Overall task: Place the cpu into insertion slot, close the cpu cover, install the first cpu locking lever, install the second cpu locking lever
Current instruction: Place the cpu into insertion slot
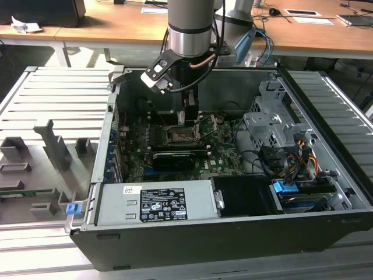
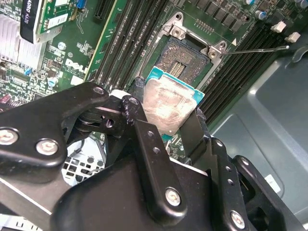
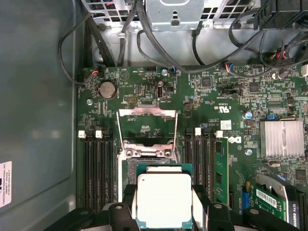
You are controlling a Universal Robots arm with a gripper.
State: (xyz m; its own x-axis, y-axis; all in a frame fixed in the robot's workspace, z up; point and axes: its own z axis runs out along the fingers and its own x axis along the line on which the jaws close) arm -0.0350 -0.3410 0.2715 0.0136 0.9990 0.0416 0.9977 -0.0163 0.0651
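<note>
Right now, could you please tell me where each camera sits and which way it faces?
Exterior view: off the arm, raised beside the open computer case, looking down into it; the arm and gripper show.
First wrist view: on the arm, looking straight down at the motherboard; fingers grip the cpu.
Second wrist view: on the arm, looking obliquely past the fingers at the insertion slot.
Both wrist views share the cpu and the insertion slot.
</note>
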